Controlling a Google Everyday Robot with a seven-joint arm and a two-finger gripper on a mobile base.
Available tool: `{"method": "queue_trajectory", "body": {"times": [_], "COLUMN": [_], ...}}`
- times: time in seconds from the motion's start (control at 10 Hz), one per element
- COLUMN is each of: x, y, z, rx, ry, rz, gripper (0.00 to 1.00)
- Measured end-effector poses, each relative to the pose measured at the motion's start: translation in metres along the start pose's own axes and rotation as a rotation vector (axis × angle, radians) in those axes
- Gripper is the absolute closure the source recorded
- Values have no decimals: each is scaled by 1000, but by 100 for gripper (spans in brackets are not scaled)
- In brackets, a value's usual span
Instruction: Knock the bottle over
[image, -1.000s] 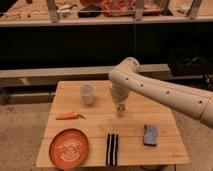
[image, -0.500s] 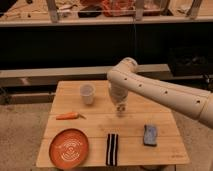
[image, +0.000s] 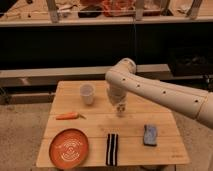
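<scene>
As you view it, bottle (image: 120, 109): mid-table (image: 95, 125), well in from every edge.
Gripper (image: 119, 101): right over the bottle, hiding its top; you cannot tell its grip.
Open room: bare wood right of the bottle and just in front.
Neighbours: cup (image: 87, 93) left, apart.
Left side: carrot. Front edge: plate (image: 69, 148), striped cloth (image: 112, 149), sponge (image: 150, 135).

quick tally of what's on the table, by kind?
White cup: 1
Bottle: 1
Carrot: 1
Orange plate: 1
Black-and-white striped item: 1
Blue-grey item: 1
Total: 6
Not counted: the gripper, which is just above the bottle.
</scene>
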Motion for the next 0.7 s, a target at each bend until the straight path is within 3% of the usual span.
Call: {"method": "queue_trajectory", "body": {"times": [0.2,0.7], "x": [1,-2], "y": [0,0], "z": [0,1], "rx": [0,-2], "ry": [-2,-9], "rz": [-8,-31], "gripper": [97,97]}}
